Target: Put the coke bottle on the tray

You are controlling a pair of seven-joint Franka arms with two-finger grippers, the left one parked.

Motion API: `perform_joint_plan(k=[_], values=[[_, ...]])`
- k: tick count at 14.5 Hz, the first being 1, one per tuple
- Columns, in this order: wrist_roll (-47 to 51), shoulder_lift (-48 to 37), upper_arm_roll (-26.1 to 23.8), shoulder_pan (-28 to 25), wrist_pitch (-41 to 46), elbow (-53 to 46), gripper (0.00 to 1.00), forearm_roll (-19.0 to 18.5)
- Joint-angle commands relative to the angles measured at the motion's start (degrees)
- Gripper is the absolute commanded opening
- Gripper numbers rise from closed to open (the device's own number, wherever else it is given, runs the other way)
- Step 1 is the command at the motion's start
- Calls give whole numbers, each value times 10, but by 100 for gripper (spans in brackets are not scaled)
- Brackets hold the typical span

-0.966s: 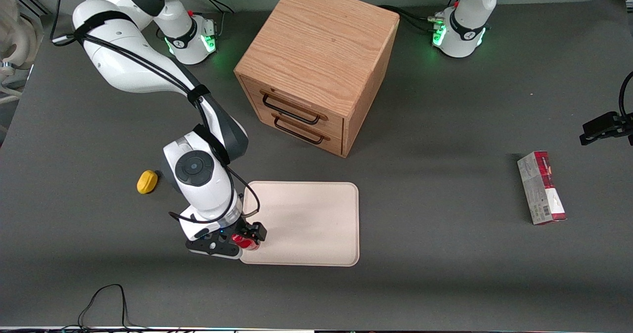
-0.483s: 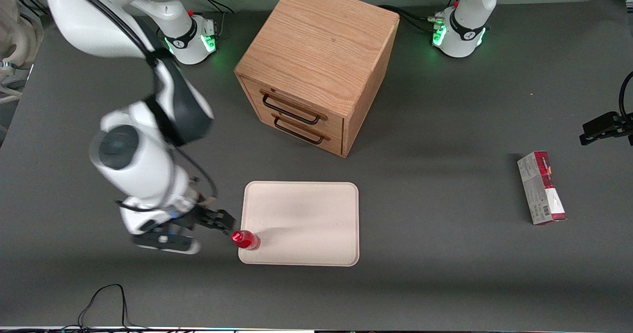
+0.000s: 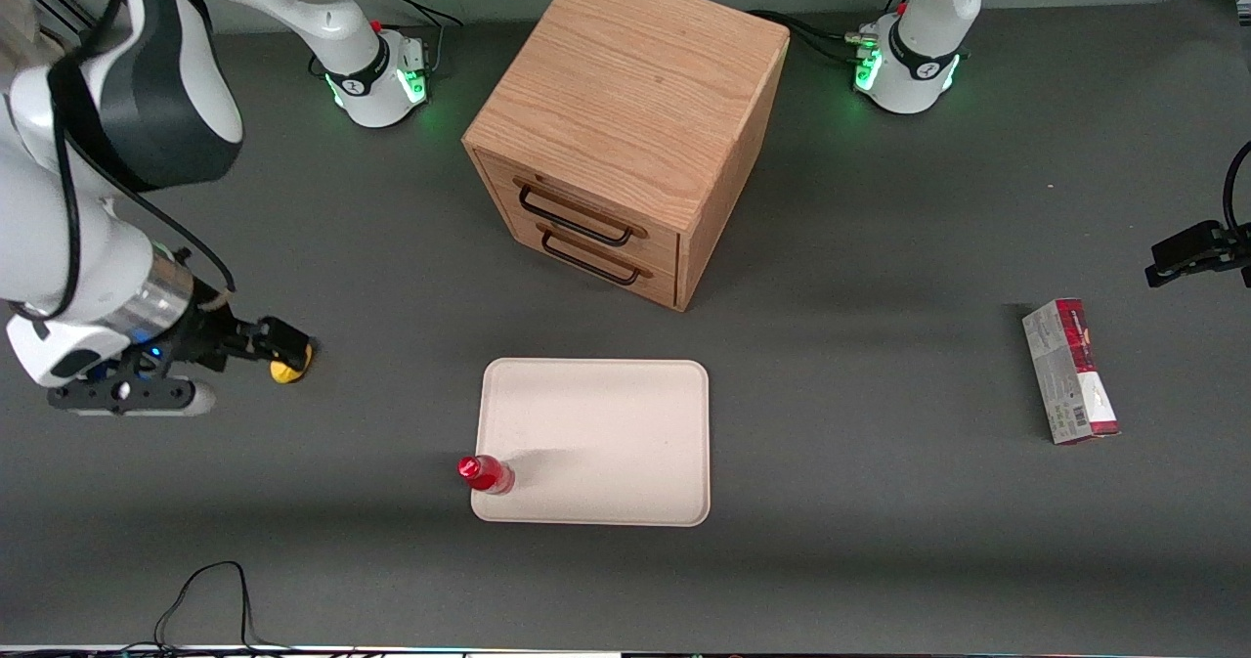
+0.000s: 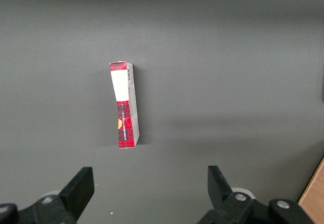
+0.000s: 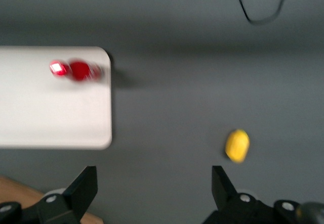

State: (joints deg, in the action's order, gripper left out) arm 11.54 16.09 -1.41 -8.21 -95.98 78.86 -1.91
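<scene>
Red coke bottle (image 3: 486, 473) now stands upright on the tray (image 3: 606, 423), in the corner nearest the front camera on my working-arm end, close to the rim. A second ago my pincer (image 3: 279, 343) was open around it right there; half a second ago it had moved off and sat just beside the bottle. Now the pincer is well apart from it, pulled back toward my end of the table and up, hovering high above the table. Fingers (image 5: 81, 188) are spread wide with nothing between them, per the wrist view, which also shows the bottle (image 5: 76, 70) on the tray (image 5: 50, 113) with no contact from me.

Reading: release done, bottle stayed upright and didn't follow the retreat. Task looks complete. Only concern is how near the rim it sits; a nudge could tip it off.
</scene>
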Motion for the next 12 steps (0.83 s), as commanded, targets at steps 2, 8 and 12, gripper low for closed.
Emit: perform_joint_plan(k=[2, 8, 12], values=[[-69, -103, 54, -3, 54, 79, 100, 33], [-71, -148, 81, -5, 77, 104, 100, 34], [-71, -143, 81, -2, 77, 91, 100, 43]])
